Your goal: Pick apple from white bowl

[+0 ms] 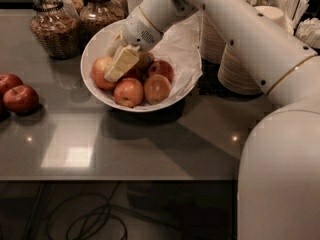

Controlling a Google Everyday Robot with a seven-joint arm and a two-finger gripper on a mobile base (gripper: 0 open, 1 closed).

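The white bowl [95,48], lined with crumpled white paper, stands at the back middle of the grey table and holds several apples. The palest apple [100,74], yellow-orange with a red blush, lies at the bowl's left side. Redder apples lie at the front [128,92] and right [157,88]. My gripper [112,64] reaches down into the bowl from the right and sits right at the pale apple, covering its right side. The arm hides the back of the bowl.
Two dark red apples [20,98] lie on the table at the left edge. Glass jars [50,29] stand behind the bowl at the left. Stacks of beige disposable bowls [240,71] and cups stand at the right. Cables lie on the floor below the table's front edge.
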